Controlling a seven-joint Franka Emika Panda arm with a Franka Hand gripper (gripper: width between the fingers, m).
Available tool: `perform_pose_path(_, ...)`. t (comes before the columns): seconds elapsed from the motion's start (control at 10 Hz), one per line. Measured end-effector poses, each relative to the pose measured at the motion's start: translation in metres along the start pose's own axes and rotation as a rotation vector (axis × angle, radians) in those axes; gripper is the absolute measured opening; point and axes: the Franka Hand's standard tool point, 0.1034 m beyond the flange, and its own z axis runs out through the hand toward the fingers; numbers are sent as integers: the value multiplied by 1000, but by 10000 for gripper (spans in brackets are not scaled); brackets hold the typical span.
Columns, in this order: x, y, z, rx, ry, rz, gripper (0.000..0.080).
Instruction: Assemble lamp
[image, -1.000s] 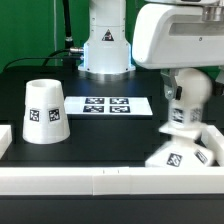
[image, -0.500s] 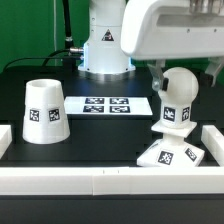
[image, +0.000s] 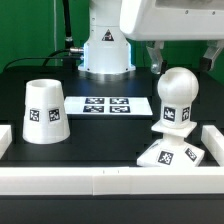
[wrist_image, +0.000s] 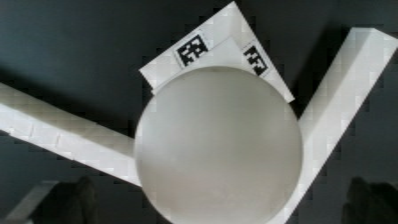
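The round-topped bulb (image: 176, 96) stands upright on the low sloped base (image: 168, 156) at the exterior view's right, near the front wall. My gripper (image: 183, 58) hangs open just above the bulb, one finger on each side, touching nothing. In the wrist view the bulb (wrist_image: 222, 150) fills the middle, with a tagged corner of the base (wrist_image: 217, 48) showing beyond it, and the dark fingertips (wrist_image: 63, 200) stand wide apart on either side of it. The conical shade (image: 44, 110) stands alone at the exterior view's left.
The marker board (image: 108, 105) lies flat in the middle of the black table. A low white wall (image: 100, 181) runs along the front and sides. The arm's white pedestal (image: 105, 45) stands at the back.
The gripper has let go of the bulb, opened and risen. The bulb now stands free on the base.
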Motion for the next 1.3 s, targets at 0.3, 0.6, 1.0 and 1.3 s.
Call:
perform_pose_path(0.3,-35,33,-5,68,-44,35,699)
perform_pose_path(0.6,-41,36,-4,71,-52,38,699)
perform_pose_path(1.0,-47,40,-3,79,-53,1,699)
perform_pose_path(1.3,-96,83,8,120,-73,-4,699)
